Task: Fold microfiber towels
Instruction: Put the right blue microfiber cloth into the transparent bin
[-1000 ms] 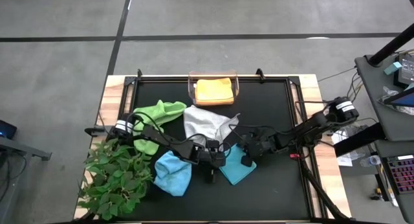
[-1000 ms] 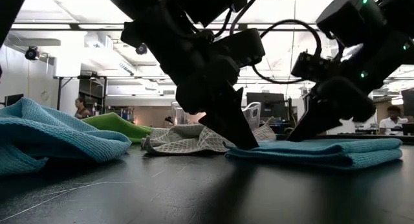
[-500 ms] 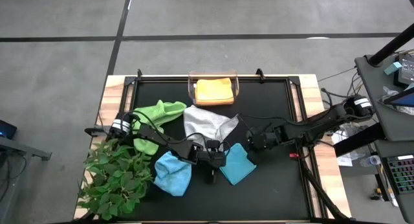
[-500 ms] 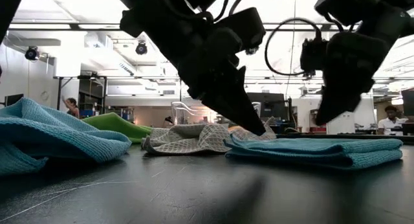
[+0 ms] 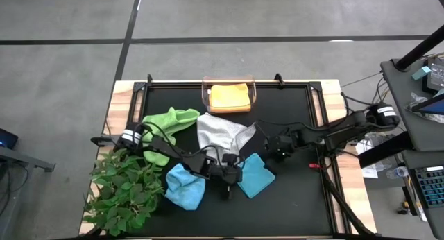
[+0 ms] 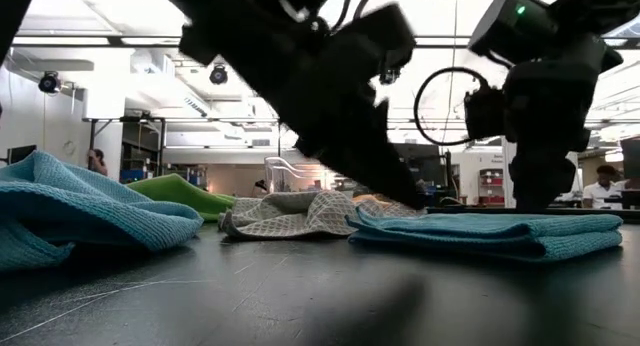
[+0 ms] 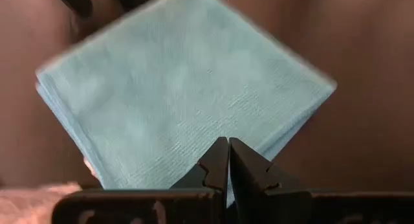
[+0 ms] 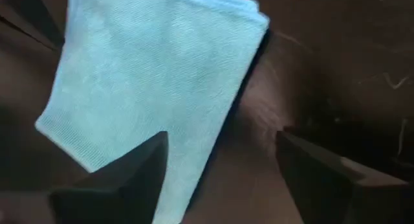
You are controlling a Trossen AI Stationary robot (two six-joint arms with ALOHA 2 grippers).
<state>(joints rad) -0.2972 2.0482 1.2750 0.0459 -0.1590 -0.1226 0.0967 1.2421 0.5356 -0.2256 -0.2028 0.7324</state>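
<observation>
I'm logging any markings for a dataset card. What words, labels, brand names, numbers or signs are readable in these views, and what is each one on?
None can be read.
Folded teal towel: plain weave, no tag or print showing.
Left claw and right claw: no markings visible.
Screens and boards in the room behind the table: too small and blurred to read.

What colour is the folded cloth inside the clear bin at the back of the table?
Yellow-orange folded microfiber cloth, clearest in the high view.
</observation>
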